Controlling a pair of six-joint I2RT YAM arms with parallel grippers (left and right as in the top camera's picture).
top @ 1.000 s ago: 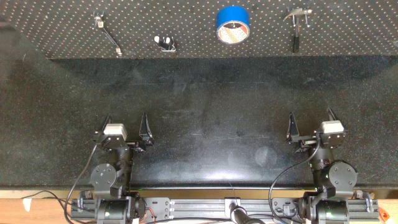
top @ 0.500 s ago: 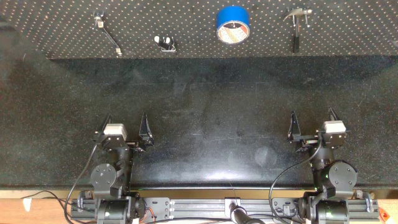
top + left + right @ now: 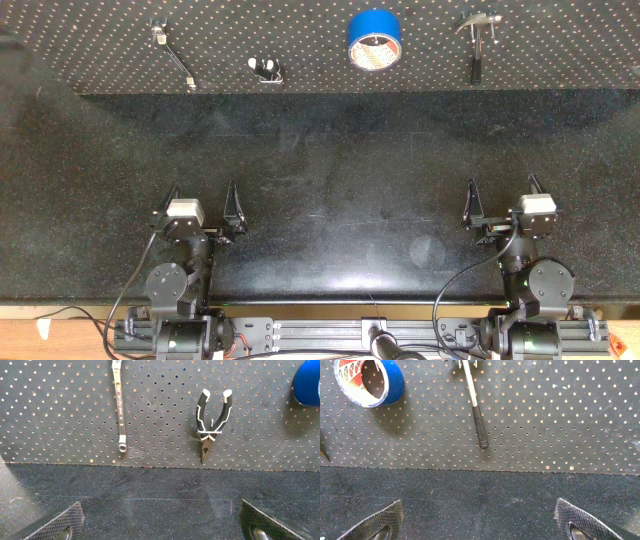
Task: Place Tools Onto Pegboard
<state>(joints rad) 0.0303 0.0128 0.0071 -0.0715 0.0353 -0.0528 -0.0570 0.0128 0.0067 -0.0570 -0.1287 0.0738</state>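
Observation:
On the black pegboard at the far side hang a steel wrench, black-and-white pliers, a roll of blue tape and a hammer. My left gripper is held above the near left of the mat, open, nothing between its fingers. At the near right my right gripper is open and holds nothing. Both face the board from well back.
A black mat covers the table between the arms and the pegboard. The arm bases and a rail run along the near edge.
The right gripper has shifted very slightly to the right. Nothing else has moved.

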